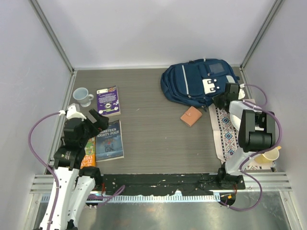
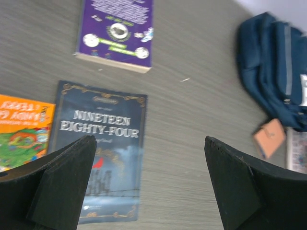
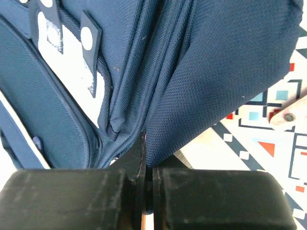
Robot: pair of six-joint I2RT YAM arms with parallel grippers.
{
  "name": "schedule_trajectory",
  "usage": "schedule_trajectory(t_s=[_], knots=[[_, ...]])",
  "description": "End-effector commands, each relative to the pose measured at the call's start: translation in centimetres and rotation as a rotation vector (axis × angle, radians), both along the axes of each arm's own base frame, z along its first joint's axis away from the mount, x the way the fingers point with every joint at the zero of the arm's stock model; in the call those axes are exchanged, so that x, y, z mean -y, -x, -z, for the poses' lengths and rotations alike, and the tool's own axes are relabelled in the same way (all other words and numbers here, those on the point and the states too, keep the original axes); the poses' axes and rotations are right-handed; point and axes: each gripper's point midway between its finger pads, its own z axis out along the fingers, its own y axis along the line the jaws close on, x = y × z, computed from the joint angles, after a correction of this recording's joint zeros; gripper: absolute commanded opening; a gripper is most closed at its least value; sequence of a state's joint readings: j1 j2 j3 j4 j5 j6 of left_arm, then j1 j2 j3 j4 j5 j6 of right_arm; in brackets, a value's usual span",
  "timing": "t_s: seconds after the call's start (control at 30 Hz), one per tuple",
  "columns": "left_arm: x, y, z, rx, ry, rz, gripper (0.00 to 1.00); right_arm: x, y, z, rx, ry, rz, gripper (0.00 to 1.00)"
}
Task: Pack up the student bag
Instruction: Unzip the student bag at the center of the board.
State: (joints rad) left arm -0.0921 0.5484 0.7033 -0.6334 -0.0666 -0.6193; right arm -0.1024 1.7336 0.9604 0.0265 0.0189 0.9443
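Note:
The navy student bag (image 1: 194,81) with white stripes and a white patch lies at the back right of the table. It also shows in the right wrist view (image 3: 192,62) and the left wrist view (image 2: 271,67). My right gripper (image 1: 225,99) is at the bag's near right edge, shut on a fold of its blue fabric (image 3: 151,158). My left gripper (image 1: 98,120) is open and empty, hovering over the dark "Nineteen Eighty-Four" book (image 1: 109,140), which also shows in the left wrist view (image 2: 103,143).
A purple book (image 1: 108,100), a white mug (image 1: 82,96), an orange book (image 1: 88,152), a small tan wallet (image 1: 191,116), a patterned cloth (image 1: 226,132) and a yellow cup (image 1: 268,155) lie about. Walls enclose the table.

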Motion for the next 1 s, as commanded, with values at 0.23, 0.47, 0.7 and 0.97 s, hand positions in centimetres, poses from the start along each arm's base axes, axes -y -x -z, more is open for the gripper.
schedule_trajectory(t_s=[0.23,0.47,0.7,0.97], knots=[[6.8,-3.7,-5.2,0.136,0.206,0.29,1.0,-5.3,-3.5,-18.3,0.399,-0.118,-0.208,0.01],[12.9,-5.7,-6.8,0.159,0.008,0.356,0.99,-10.8,-1.6,-21.3,0.384,-0.109,-0.251,0.01],[22.0,-6.4,-6.5,0.187,0.003,0.486,1.0,-16.1,0.8,-21.9,0.398,-0.183,-0.268,0.01],[29.0,-6.7,-4.7,0.216,0.045,0.58,0.99,-18.6,2.6,-22.3,0.402,-0.235,-0.307,0.01]])
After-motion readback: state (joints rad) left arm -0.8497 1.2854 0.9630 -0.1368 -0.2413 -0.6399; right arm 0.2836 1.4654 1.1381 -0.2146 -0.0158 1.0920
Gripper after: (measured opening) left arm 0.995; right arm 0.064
